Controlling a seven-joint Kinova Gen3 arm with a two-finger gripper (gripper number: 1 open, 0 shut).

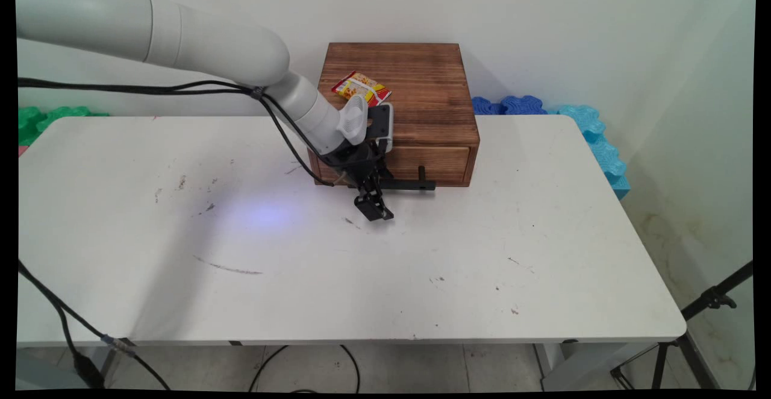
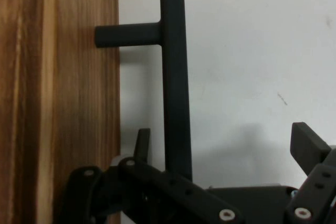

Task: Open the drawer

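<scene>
A brown wooden box [image 1: 415,79] stands at the back middle of the white table [image 1: 421,278]. Its drawer front [image 1: 430,164] [image 2: 58,103] faces the near side and carries a black T-bar handle [image 1: 412,185] [image 2: 174,77]. My gripper [image 1: 370,197] [image 2: 223,142] is open at the handle's left end, low over the table. In the hand view the bar runs between the two fingers, close to the left finger [image 2: 142,142], while the right finger [image 2: 307,148] stands well clear of it. Neither finger presses on the bar. A red and yellow snack packet [image 1: 361,88] lies on the box's top.
Blue foam blocks [image 1: 512,105] and cyan ones [image 1: 602,146] line the wall behind and to the right of the table; green ones [image 1: 48,119] sit at the back left. A black tripod [image 1: 711,302] stands off the right edge. Black cables [image 1: 181,88] hang from the arm.
</scene>
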